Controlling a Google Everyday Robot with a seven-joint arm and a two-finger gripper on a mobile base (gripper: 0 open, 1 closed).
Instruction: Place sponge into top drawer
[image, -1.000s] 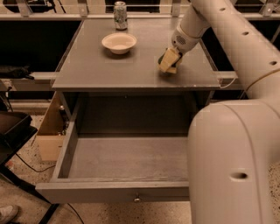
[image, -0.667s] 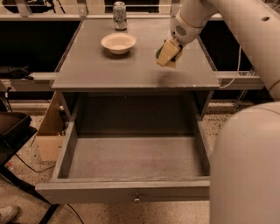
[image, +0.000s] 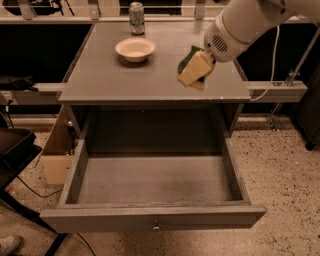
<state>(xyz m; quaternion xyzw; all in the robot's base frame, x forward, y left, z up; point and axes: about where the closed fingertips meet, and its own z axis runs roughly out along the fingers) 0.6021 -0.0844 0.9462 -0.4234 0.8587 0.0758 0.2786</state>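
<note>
In the camera view, the gripper (image: 198, 62) was at the end of the white arm (image: 245, 20), which came in from the upper right. It hung above the right front part of the grey tabletop (image: 150, 80). Its fingers were pressed on the sponge (image: 192, 72) and were in plain view on both sides of it. The sponge was tilted, with a pale yellow finger turned to the camera and the dark green of the sponge showing behind it. It appeared to be lifted from the surface, not lying on it, and this was probably so that it could pass over the table edge without dragging.

The top drawer (image: 150, 218) stood pulled out below the tabletop and toward the camera, with its round knob (image: 156, 227) in the middle of the front panel. Nothing was seen lying inside it. It was open in this way so that the sponge could go in from above. The sponge was not over the opening; it was behind it and higher, toward the right side.

A cream bowl (image: 135, 49) and a drink can (image: 136, 11) stood at the back left of the tabletop, well apart from the gripper, so they seemed not to block the way. By judgement, the carrying step was in hand, and the next move asked for bringing the sponge forward and down into the drawer before the fingers let it go.
</note>
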